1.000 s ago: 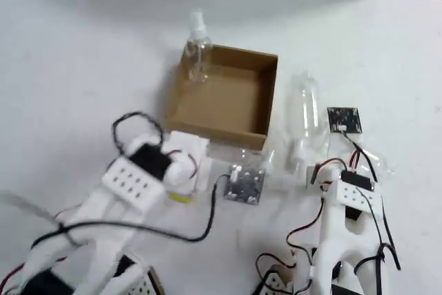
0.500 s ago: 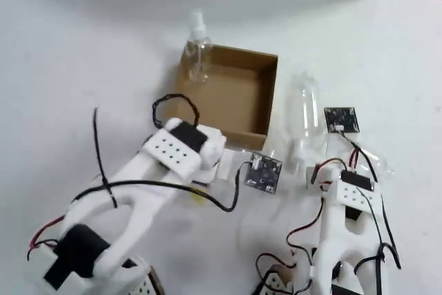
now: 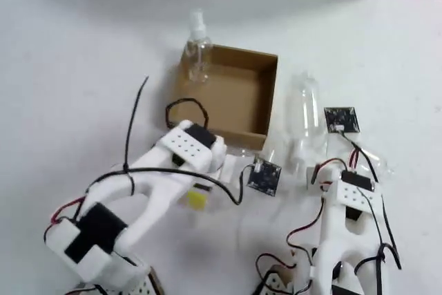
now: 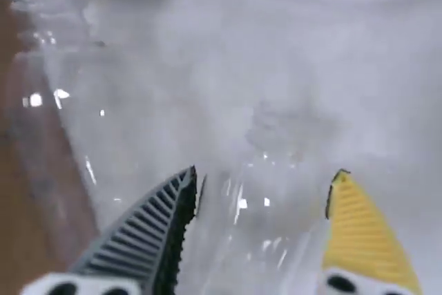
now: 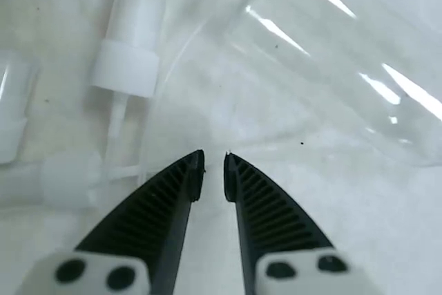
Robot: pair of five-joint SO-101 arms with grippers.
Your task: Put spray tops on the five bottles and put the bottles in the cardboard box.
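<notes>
The cardboard box [image 3: 257,67] stands open at mid table. A clear bottle with a spray top [image 3: 197,46] stands upright at its far left corner. My left arm [image 3: 188,146] is bent over the box's near wall. My left gripper [image 4: 266,195] is open, its grey and yellow fingers on either side of a clear bottle [image 4: 242,122] lying beside the brown box wall [image 4: 21,170]. My right gripper [image 5: 213,165] is shut on nothing, close to a lying clear bottle [image 5: 324,60] and loose white spray tops [image 5: 131,53]. Another topless bottle [image 3: 305,119] lies right of the box.
Small camera boards on wires hang by each wrist, one [image 3: 264,176] in front of the box and one [image 3: 343,119] beside the lying bottle. Loose cables trail around both arms. The left and far parts of the white table [image 3: 69,67] are bare.
My left arm has swung to the right and forward, up to the box's near wall. The right arm and the bottles have not moved.
</notes>
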